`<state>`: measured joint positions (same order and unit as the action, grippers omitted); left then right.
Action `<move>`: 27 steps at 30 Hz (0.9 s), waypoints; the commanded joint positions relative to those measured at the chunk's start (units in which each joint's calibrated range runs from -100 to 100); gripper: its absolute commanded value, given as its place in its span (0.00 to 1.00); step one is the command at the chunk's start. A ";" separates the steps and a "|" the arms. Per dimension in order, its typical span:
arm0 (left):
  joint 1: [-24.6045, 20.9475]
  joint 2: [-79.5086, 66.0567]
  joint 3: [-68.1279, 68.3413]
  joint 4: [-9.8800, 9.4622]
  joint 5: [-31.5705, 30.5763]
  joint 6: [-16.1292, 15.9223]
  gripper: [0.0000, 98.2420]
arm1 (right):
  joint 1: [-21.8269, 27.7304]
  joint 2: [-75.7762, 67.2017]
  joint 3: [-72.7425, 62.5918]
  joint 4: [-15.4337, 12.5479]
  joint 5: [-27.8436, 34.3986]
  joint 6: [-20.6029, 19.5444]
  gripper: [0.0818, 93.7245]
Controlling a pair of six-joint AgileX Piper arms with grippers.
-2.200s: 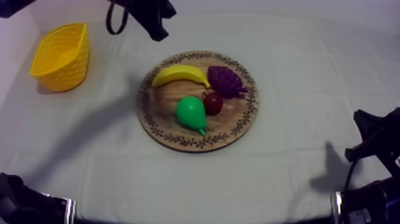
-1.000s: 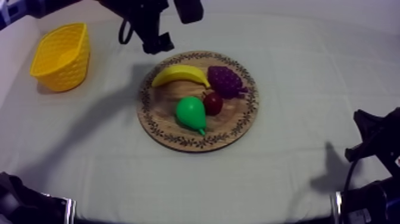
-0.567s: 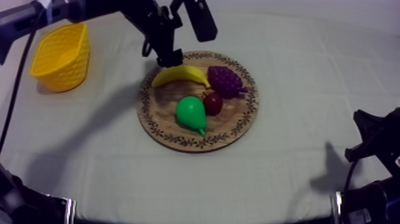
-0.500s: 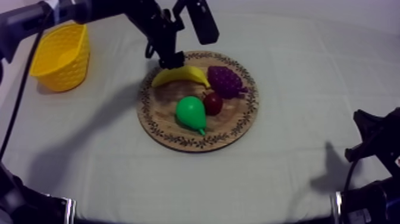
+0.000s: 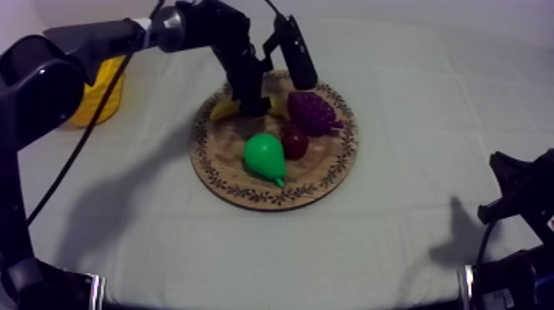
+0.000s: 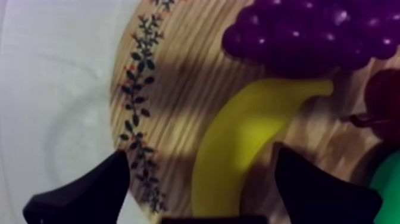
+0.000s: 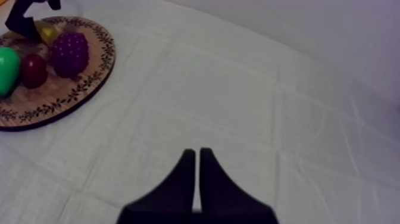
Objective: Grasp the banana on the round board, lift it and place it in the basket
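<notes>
My left claw (image 6: 199,168) hangs wide over the wooden board (image 5: 331,176), one finger at each side of the banana (image 6: 250,136), not closed on it. The banana lies on the board at about 11 o'clock, with the grapes (image 5: 313,111) at 1, the pear (image 5: 264,157) near 7 and the small red fruit (image 5: 295,143) at the middle. The yellow basket (image 5: 99,97) stands at the counter's 10 o'clock; my arm hides its inside. My right claw (image 7: 197,156) is pinched narrow over bare cloth.

The place is taken for a robotics lab. A surface (image 5: 429,115) draped in grey-white cloth is flanked by a left arm (image 5: 91,37) and a right arm (image 5: 528,194), and a toy pear (image 5: 264,155) is laid on a wooden board (image 5: 317,169).
</notes>
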<state>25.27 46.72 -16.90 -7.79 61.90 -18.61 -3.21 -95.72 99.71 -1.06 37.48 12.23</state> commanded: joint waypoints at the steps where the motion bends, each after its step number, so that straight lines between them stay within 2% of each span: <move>1: -0.01 0.97 -0.57 -0.02 0.13 0.03 0.92 | 0.00 -0.03 -0.05 0.01 0.26 0.01 0.01; 4: -0.13 1.54 -1.04 -0.04 0.19 0.10 0.89 | 0.00 -0.03 -0.05 0.01 0.26 0.01 0.01; 8: -0.41 1.60 -1.05 0.10 -0.19 0.15 0.79 | 0.00 -0.03 -0.05 0.01 0.26 0.01 0.01; 20: -0.83 1.31 1.04 0.26 -1.83 0.63 0.42 | 0.00 -0.03 -0.05 0.01 0.26 0.01 0.01; 27: -0.73 0.90 2.15 0.19 -1.97 1.44 0.31 | 0.00 -0.03 -0.05 0.01 0.26 0.01 0.01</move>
<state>24.53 47.88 -15.02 -7.50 59.89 -17.29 -3.21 -95.72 99.71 -1.06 37.71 12.25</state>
